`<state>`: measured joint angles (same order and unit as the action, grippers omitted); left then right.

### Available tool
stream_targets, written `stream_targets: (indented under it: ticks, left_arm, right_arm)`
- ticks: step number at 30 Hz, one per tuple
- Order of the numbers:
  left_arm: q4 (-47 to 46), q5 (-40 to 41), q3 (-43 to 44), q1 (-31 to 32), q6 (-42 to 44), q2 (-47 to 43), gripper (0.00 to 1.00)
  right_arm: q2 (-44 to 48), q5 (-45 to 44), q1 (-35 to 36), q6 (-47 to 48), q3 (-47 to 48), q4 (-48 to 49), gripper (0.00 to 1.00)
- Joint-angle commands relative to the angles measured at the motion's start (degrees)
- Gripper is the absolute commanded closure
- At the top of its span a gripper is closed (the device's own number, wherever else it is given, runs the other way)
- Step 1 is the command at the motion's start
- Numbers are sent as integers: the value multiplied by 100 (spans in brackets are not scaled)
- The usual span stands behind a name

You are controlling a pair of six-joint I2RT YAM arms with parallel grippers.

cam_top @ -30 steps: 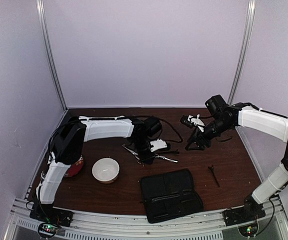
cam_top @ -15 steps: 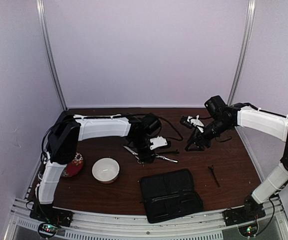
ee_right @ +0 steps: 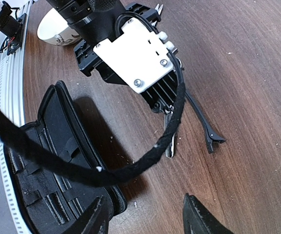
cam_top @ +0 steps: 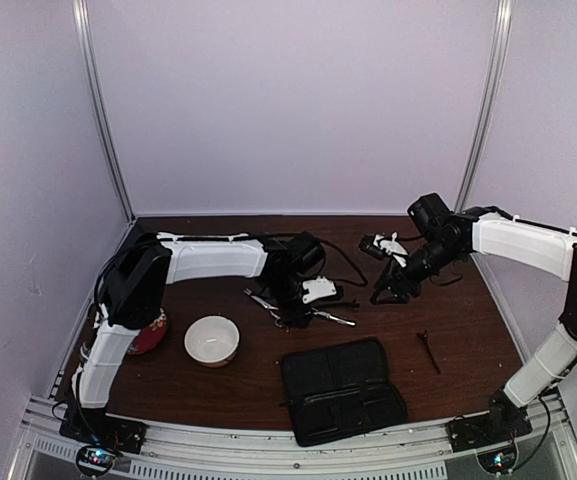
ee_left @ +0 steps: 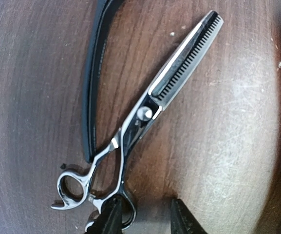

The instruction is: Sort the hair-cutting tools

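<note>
Left claw (ee_left: pixel 145 223) low over the bench (cam_top: pixel 468 330), pads spread with bare wood between them, gripping nothing. Silver thinning scissors (ee_left: pixel 147 114) lie flat just ahead of it, blades closed, toothed tip pointing away, ring handles toward the claw; the nearer ring meets one pad in the wrist view, touching or merely overlapping I cannot tell. Thin black clip (ee_left: pixel 92 83) lies alongside the scissors, its near end just beside the handle. Right claw (ee_right: pixel 147 222) hangs above the bench to the right of the scissors, fingers wide apart and empty. A second black clip (cam_top: pixel 428 350) lies well apart, right of the open black pouch (cam_top: pixel 343 390) at the near edge; white bowl (cam_top: pixel 212 340) left of the pouch. Bench is dark brown wood grain, scuffed pale in patches; pale lilac walls on three sides, metal posts in the back corners
</note>
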<state>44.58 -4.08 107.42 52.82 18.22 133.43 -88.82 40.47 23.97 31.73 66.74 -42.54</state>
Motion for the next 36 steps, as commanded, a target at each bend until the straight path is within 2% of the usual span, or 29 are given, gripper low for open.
stream_targets:
  ticks: [1,16,22,31,36]
  left_arm:
    - [-75,-48,91,-35,87,188,65]
    - [197,172,-417,-27,87,-193,85]
    - [158,111,-189,-26,-68,-241,100]
    - [-35,402,-140,-26,-683,-1085,100]
    - [-160,594,-429,18,-1193,-1583,100]
  right_arm:
    - [-83,-17,-40,60,49,-42,48]
    - [-318,4,-28,132,185,-196,47]
    - [-297,-11,-37,106,204,-216,48]
    - [-172,72,-267,44,166,-169,48]
    - [-74,19,-320,32,138,-144,48]
